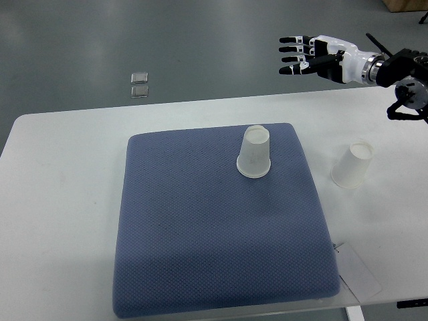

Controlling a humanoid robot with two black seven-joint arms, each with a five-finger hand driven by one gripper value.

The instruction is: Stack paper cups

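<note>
Paper cups are my concern, and two white paper cups sit upside down on the work surface, well apart from each other. One inverted white paper cup [254, 153] stands on the square blue-grey textured fabric mat [214, 234], close to the mat's far edge and right of its middle, its wide mouth down on the cloth and its narrow base up. The second inverted white paper cup [352, 165] rests on the bare white tabletop [60, 200], to the right of the mat and just past its right edge, leaning a little with its base towards the far right.

My right hand [313, 55], black-fingered with a white back, hangs in the air beyond the far right corner of the mat, above the far edge of the table and the grey floor [100, 40]. Its fingers are stretched out straight, pointing left and slightly spread, and they hold nothing. It touches neither cup.

A flat, pale sheet [358, 274] sticks out from under the near right corner of the mat. Two small clear squares [139, 84] lie on the floor beyond the table, far left of the mat.
</note>
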